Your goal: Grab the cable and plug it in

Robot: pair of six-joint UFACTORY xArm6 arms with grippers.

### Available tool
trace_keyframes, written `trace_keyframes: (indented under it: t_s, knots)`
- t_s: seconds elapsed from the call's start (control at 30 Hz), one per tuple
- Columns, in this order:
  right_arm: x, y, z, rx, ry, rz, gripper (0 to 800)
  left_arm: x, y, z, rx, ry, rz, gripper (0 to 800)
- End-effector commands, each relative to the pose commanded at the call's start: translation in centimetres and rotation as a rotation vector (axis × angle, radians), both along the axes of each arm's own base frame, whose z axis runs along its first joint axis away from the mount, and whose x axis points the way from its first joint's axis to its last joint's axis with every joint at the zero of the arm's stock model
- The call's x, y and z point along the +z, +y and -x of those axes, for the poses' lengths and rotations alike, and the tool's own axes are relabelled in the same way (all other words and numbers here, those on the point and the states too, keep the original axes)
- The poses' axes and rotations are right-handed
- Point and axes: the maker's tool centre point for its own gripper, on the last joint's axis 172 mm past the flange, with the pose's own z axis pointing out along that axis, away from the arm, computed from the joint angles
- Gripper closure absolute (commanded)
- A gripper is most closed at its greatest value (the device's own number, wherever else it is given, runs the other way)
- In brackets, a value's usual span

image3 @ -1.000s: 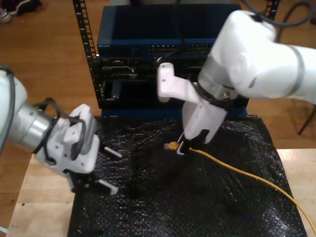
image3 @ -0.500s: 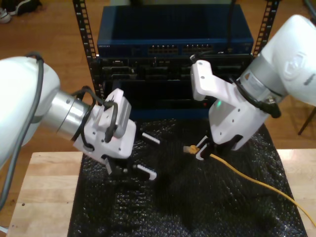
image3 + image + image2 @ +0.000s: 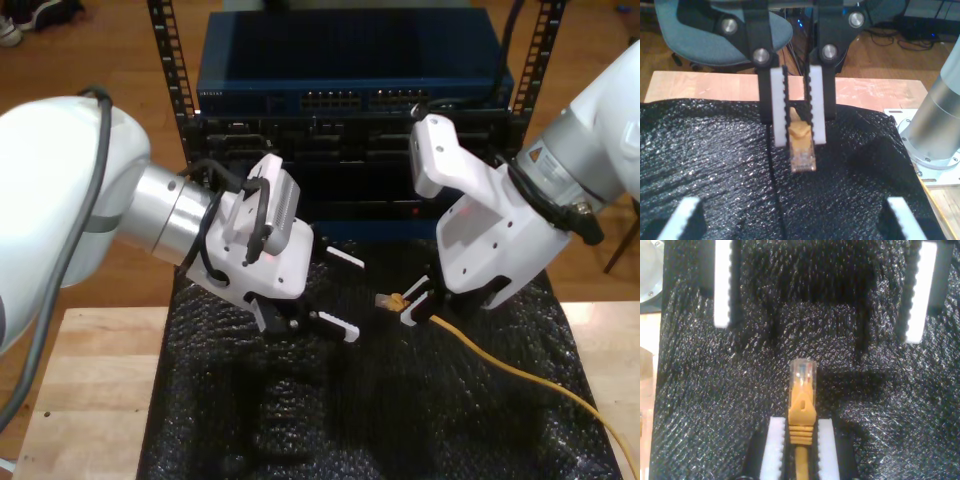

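Grab's done: second gripper (image 3: 418,303) is clamped on the cable (image 3: 500,352) behind its plug (image 3: 802,371), first gripper (image 3: 328,292) wide open and empty facing it, plug-in into the rack (image 3: 340,110) still to do.

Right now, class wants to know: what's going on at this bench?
My second gripper has its claw shut on the cable just behind the plug, holding it above the black mat. My first gripper faces it with its claw open. The rack of network gear stands behind; nothing is plugged in yet.
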Motion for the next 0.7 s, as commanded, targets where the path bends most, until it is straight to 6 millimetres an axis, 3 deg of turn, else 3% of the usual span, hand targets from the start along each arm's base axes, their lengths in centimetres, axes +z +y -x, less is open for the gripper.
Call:
trace_keyframes:
  t_s: [0.17, 0.47, 0.7]
  knots:
    - [0.4, 0.2, -0.2, -0.006, -0.004, -0.011, 793, 0.3, 0.0, 0.2, -0.007, -0.005, 0.006, 9]
    - [1.7, 0.5, -1.1, -0.028, -0.017, -0.044, 793, 0.4, 0.0, 0.2, -0.008, -0.005, 0.008, 139]
    - [1.8, 1.1, -1.1, -0.033, -0.004, -0.065, 793, 0.5, 0.0, 0.1, -0.014, -0.02, 0.01, 169]
